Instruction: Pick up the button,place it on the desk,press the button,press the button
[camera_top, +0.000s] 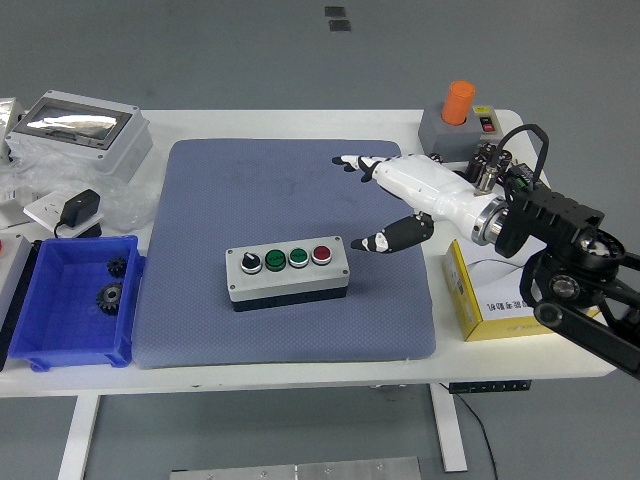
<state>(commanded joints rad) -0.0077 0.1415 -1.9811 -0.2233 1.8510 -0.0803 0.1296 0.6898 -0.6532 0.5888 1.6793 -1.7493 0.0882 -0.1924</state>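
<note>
One grey button box lies flat on the blue-grey mat, a little below the mat's middle, nothing touching it. On its top face sit four controls in a row: one black selector knob at the left, two green push buttons, and one red push button at the right end. The right hand hovers above the mat's right part, up and to the right of the box and clear of it; its white fingers stretch out leftward, the dark thumb points down towards the box's red end, and it holds nothing. Only this one arm shows. On the white table, left of the mat, one blue bin holds two dark gears. Above it lie one black adapter and one grey lidded enclosure. At the far right corner stands one grey base with an orange knob, beside a cluster of dark cylindrical capacitors. One yellow-edged box lies under the right forearm.
</note>
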